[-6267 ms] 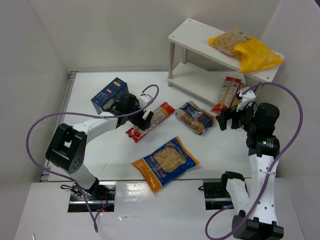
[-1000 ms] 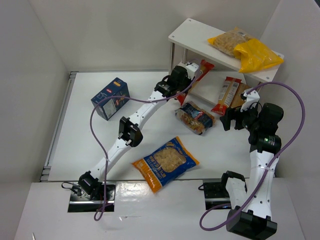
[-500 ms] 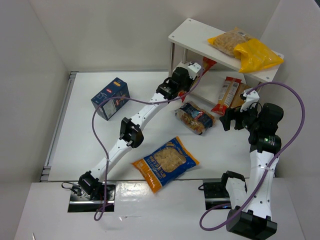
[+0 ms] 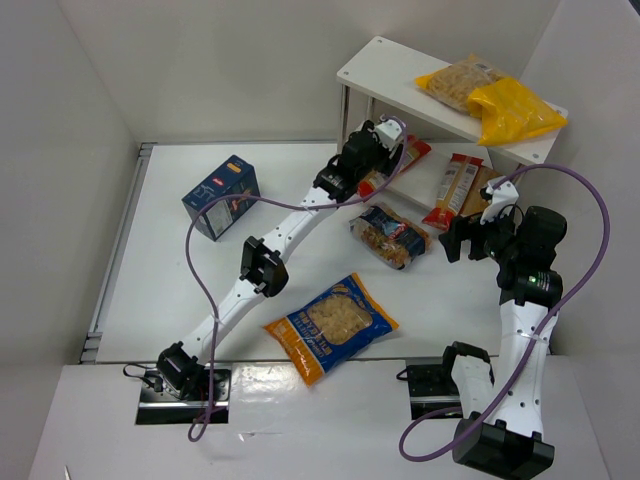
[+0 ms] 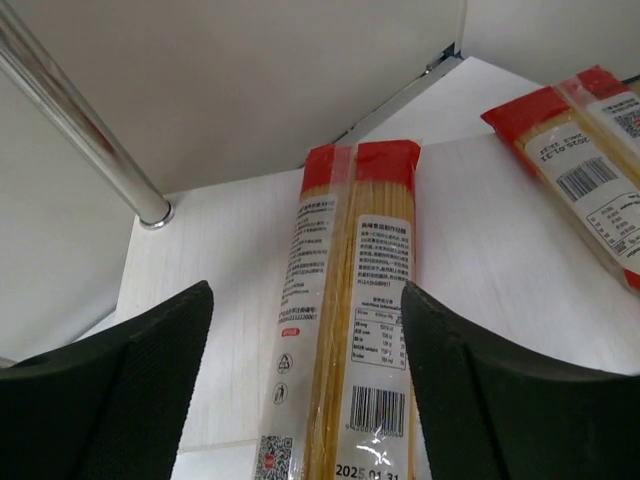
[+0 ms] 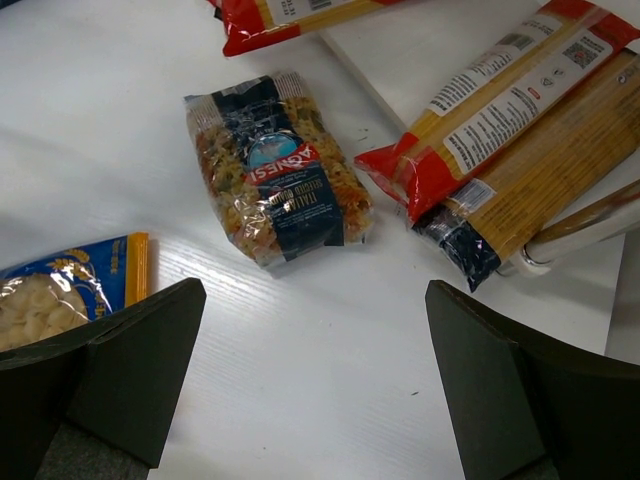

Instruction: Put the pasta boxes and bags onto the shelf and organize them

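Observation:
The long red-and-clear spaghetti bag (image 5: 350,300) lies on the lower board of the white shelf (image 5: 220,240), its red end pointing inward (image 4: 414,152). My left gripper (image 4: 390,135) is open, with its jaws on either side of the bag (image 5: 305,300) and a gap on the left. My right gripper (image 4: 455,240) is open and empty (image 6: 312,300), above the table near the clear blue-labelled bag (image 6: 280,170). The orange-and-blue bag (image 4: 330,325) and the dark blue box (image 4: 220,195) lie on the table. Yellow bags (image 4: 515,110) sit on the shelf's top board (image 4: 385,70).
More spaghetti bags (image 4: 455,185) lie on the lower board's right side, overhanging its front edge (image 6: 500,100). A silver shelf leg (image 5: 80,120) stands just left of my left gripper. White walls close in the table at the back and sides.
My left arm carried the spaghetti bag from the table to the shelf. In the last second the bag dropped from a tilt to lie flat on the lower board. The right arm held still.

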`<state>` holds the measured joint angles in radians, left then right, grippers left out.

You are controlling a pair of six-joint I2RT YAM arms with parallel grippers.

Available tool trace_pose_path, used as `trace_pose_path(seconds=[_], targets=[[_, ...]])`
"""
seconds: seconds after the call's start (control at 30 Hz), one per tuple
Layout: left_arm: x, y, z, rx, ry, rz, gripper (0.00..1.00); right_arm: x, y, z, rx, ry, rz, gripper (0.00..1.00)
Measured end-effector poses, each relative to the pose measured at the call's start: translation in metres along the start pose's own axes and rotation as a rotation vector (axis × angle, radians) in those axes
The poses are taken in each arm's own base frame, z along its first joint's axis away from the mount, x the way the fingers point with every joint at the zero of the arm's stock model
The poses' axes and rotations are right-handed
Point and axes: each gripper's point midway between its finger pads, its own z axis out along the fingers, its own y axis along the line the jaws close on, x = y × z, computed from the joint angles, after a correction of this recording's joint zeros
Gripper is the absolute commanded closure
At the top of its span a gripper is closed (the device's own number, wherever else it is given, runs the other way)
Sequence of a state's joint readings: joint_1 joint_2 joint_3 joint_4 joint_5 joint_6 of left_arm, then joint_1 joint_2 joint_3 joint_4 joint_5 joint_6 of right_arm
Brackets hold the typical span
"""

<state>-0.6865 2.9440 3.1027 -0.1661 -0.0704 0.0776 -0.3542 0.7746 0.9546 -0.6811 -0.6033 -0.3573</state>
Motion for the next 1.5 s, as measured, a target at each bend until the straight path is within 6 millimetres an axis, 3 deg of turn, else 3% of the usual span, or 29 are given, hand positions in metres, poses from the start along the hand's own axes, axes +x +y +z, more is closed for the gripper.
trace_pose_path(seconds=[0.1,0.27,0.43,0.53,0.67,0.83,0.93,1.0,1.1,1.33,1.5], targets=[[0.005,0.001,-0.001,-0.004,0.025,-0.002,0.13,0.0,0.001,0.0,-0.004,0.0,0.001,0.0],[0.035,-0.004,-0.018,0.02,0.195,0.002,0.1,0.0,0.002,-0.001,-0.008,-0.002,0.0,0.0],[0.065,-0.012,-0.062,0.071,0.455,-0.012,0.1,-0.002,0.007,-0.004,-0.019,-0.013,-0.011,0.0],[0.071,-0.014,-0.094,0.106,0.588,-0.043,0.09,-0.004,0.01,-0.007,-0.026,-0.025,-0.021,0.0],[0.053,-0.001,-0.129,0.126,0.668,-0.059,0.08,-0.005,0.013,-0.009,-0.038,-0.035,-0.034,0.0],[-0.005,0.017,-0.168,0.152,0.654,-0.081,0.06,-0.005,0.015,-0.009,-0.05,-0.037,-0.043,0.0],[-0.032,0.019,-0.197,0.183,0.661,-0.088,0.04,-0.004,0.016,-0.009,-0.056,-0.033,-0.043,0.0],[-0.035,0.014,-0.216,0.214,0.687,-0.088,0.03,-0.004,0.017,-0.01,-0.06,-0.032,-0.042,0.0],[-0.027,0.006,-0.242,0.249,0.743,-0.099,0.02,-0.003,0.018,-0.01,-0.065,-0.028,-0.042,0.0],[0.038,0.004,-0.34,0.224,0.888,-0.106,0.0,-0.002,0.02,-0.01,-0.072,-0.027,-0.046,0.0],[0.051,0.037,-0.376,0.101,0.846,-0.216,0.0,0.001,0.021,-0.005,-0.099,-0.014,-0.032,0.0]])
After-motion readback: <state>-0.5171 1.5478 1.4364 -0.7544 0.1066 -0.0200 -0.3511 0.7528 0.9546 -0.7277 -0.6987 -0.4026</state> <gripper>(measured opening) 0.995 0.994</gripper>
